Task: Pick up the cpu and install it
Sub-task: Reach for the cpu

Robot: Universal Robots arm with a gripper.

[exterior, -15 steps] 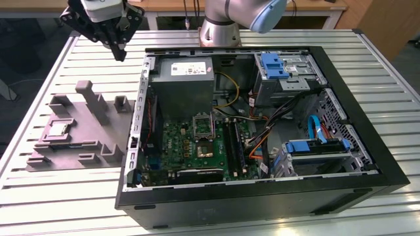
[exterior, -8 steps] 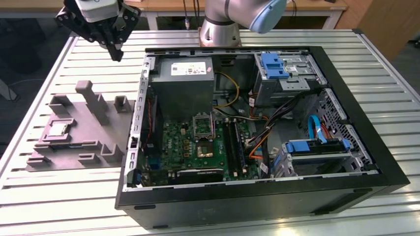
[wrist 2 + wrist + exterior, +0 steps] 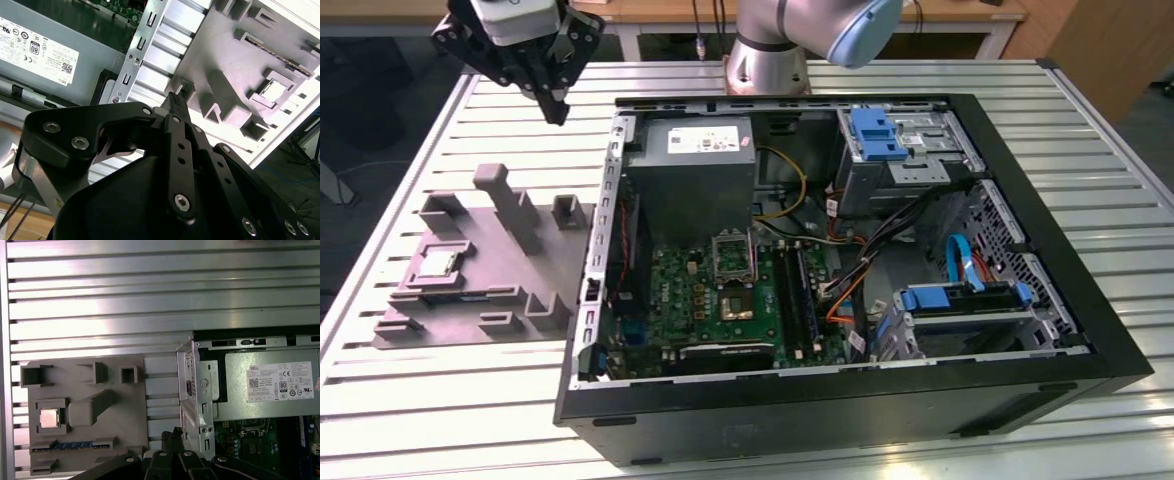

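case (image 3: pixel 854 410): laid open.
tray (image 3: pixel 480 275): set beside the case, on the exterior view's left.
gripper (image 3: pixel 558 112): held high, well apart from the tray, fingers pressed together, empty.
cpu (image 3: pixel 438 263): seated in a tray recess, untouched.
step: approach is judged; fingers must be spread over the cpu.

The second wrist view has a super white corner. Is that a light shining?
Probably reflected light: in the second wrist view the metal table glares white beyond the grey tray; in the first wrist view bright bands streak its slats; the exterior view looks brighter on the table's left.
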